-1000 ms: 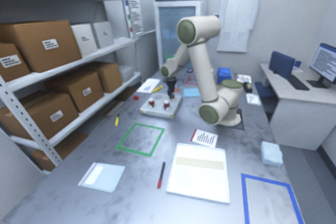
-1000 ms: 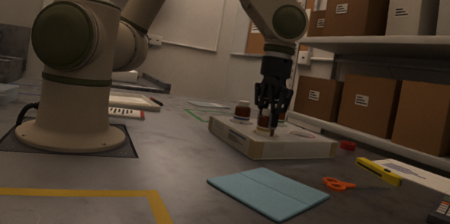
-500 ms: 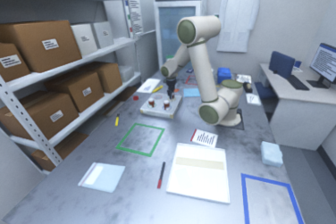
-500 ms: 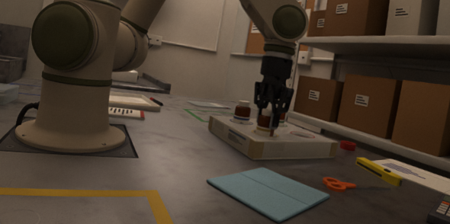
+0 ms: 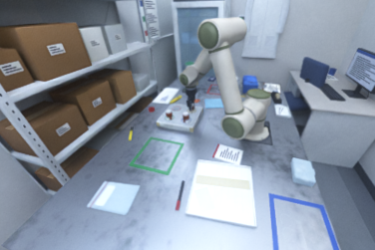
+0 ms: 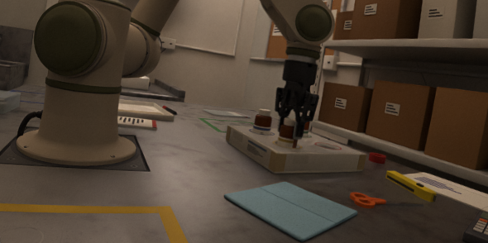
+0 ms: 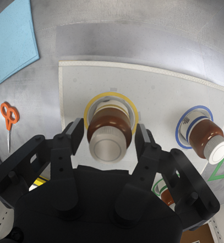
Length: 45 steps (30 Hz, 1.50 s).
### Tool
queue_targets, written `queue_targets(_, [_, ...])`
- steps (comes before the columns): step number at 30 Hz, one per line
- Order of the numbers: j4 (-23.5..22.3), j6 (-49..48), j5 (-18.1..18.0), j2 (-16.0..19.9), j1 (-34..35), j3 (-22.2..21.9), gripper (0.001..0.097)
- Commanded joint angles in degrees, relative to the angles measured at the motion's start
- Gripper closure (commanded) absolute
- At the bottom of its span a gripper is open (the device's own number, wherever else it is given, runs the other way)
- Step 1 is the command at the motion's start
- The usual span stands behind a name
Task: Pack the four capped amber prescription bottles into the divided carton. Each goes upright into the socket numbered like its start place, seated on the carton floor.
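My gripper (image 7: 108,132) stands open over the divided carton (image 6: 294,152), its fingers on either side of an amber bottle (image 7: 109,130) that sits upright in the yellow-ringed socket (image 7: 111,112). A second capped amber bottle (image 7: 206,137) stands in the blue-ringed socket (image 7: 194,127) beside it. A third bottle (image 7: 166,196) shows partly behind my fingers in the green-ringed socket. From the second side camera the red-ringed socket (image 6: 328,145) at the carton's near end looks empty. I see no fourth bottle.
The shelf rack with cardboard boxes (image 6: 397,109) runs close along the carton's far side. On the table near the carton lie orange scissors (image 6: 366,199), a blue mat (image 6: 290,209), a yellow cutter (image 6: 410,185) and a red cap (image 6: 376,157). The arm's base (image 6: 76,134) stands opposite.
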Motion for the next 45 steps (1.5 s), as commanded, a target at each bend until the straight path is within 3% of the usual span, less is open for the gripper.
queue_targets(1, [0.0,0.0,0.3,-0.3,0.0,-0.1,0.0321])
queue_targets(19, [0.0,0.0,14.0,-8.6,0.0,-5.4,0.0321])
queue_targets(26, [0.0,0.0,15.0,-9.1,0.0,-5.9,0.0321])
queue_targets(31, [0.0,0.0,18.3,-10.7,0.0,-7.7,0.0321])
queue_targets(45, [0.0,0.0,18.4,-10.7,0.0,-7.7,0.0321])
